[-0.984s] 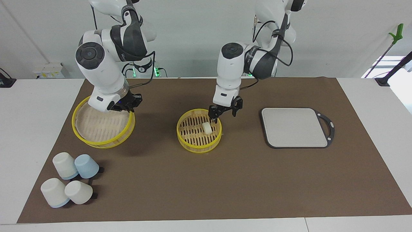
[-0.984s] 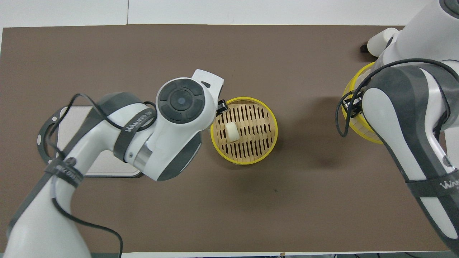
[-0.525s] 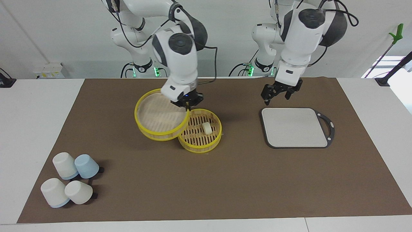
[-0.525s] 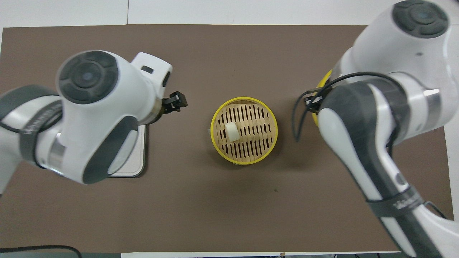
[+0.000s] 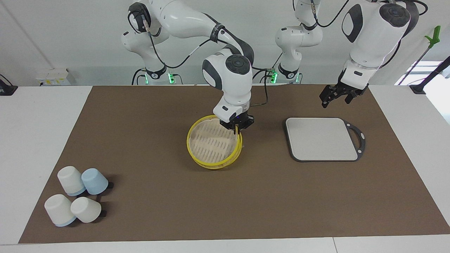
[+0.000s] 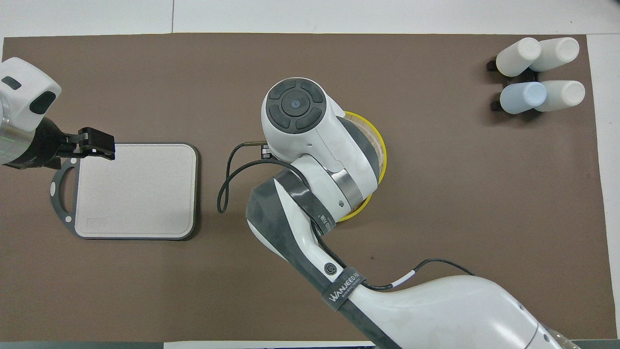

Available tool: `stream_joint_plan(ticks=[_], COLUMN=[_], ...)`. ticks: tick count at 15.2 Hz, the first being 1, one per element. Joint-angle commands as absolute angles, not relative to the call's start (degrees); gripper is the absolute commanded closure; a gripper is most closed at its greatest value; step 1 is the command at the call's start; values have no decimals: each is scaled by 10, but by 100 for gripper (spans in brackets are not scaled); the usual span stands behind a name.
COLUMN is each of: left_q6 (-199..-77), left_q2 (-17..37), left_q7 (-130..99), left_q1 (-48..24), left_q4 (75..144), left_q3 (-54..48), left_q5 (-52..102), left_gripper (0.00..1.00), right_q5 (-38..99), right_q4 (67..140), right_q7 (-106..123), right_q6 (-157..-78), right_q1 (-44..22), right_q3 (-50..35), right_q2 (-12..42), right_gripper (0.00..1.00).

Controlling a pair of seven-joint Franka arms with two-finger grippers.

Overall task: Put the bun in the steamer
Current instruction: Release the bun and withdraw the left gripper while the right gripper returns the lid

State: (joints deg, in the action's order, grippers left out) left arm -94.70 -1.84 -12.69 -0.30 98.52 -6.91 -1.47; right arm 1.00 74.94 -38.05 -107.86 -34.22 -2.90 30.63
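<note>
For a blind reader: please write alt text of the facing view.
The right gripper holds the yellow-rimmed lid over the steamer at the brown mat's middle. The left gripper hangs above the mat beside the grey board. Four cups lie at the mat's corner.

The counter (image 5: 45,140) was white, with a brown mat (image 5: 175,211) spread over most of it. On the mat, about midway along, stood the steamer (image 5: 215,163); only a strip of its yellow rim showed under the lid. A grey board (image 5: 321,138) with a black handle lay flat on the mat beside the steamer, toward the left arm's end, well apart from it. Four cups (image 5: 75,199), three white and one blue, lay in a cluster on the mat farther from the robots than the steamer, toward the right arm's end, near the mat's corner.
</note>
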Motion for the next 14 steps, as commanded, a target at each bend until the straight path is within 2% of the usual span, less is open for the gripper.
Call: stream_joint_plan(ticks=[1,4,7,10,12,13,14], left_q6=[-915,-900,-897,-890,-889,-888,-884], left_q2=[-29,-28,-26,-21,-19,-19,-18], left_q7=[-96,-87,-84,-83,-83,-83,-83], left_q1=[-3,-3,-4,-5,-6,-6,-6], left_q4=[977,971,962,956,949,947,947], left_q3=[-68,-60,-51,-50,-49,-49,-49], left_q5=[-8,5,13,13,14,17,20], left_gripper=[0,0,0,0,0,0,0], right_q5=[12,12,11,11,11,11,11], right_q4=[768,779,830,835,843,847,854], right_q7=[-397,-397,-394,-395,-393,-393,-392], right_q6=[-1096,-1099,-1142,-1142,-1145,-1147,-1154], right_q1=[-345,-345,-344,-345,-344,-343,-341], right_q3=[-30,-30,-30,-30,-30,-30,-30], right_q2=[297,294,275,272,271,270,266], right_gripper=[86,87,86,83,76,69,55])
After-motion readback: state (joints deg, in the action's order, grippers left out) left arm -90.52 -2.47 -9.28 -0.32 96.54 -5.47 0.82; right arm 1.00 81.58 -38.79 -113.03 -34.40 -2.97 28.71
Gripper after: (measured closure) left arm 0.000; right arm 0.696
